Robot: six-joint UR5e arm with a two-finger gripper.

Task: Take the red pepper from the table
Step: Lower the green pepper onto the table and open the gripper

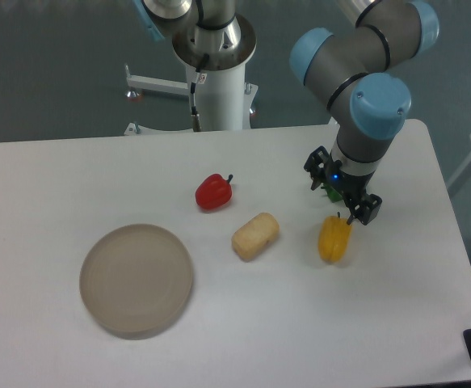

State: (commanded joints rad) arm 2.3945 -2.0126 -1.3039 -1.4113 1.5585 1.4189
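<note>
Pepper (213,191) on table (73,162), behind-right of plate (136,280)

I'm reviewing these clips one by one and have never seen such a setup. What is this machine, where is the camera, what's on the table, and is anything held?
This is a single robot arm with grey tubes and blue joint caps, seen by one fixed camera looking down at a white table. Its hand, a two-finger clamp, hangs near the yellow pepper, with something green partly hidden behind it. I cannot tell whether it is open or holding anything. On the table also lie the red pepper, a pale bread-like lump and a round beige plate.
</note>
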